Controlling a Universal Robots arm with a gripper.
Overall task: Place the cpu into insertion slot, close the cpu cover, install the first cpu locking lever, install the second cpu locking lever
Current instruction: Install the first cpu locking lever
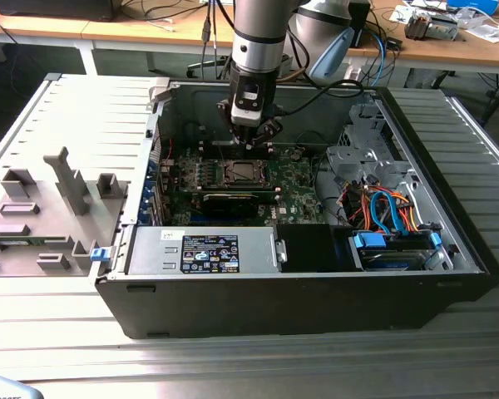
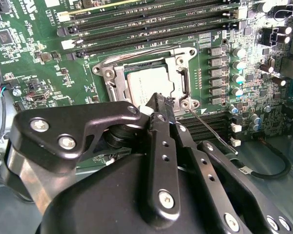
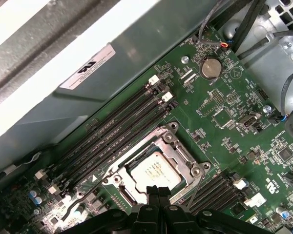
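The cpu (image 3: 154,170) is sitting in the insertion slot (image 3: 118,179) on the green board (image 3: 224,97), with the cpu cover (image 3: 180,152) lying closed around it. I am seeing the gripper (image 3: 154,192) hanging just above the socket's edge, its fingers (image 2: 158,109) pressed together and pinching nothing. In the exterior view it (image 1: 251,143) is hovering near the board's far edge inside the open case (image 1: 316,307).
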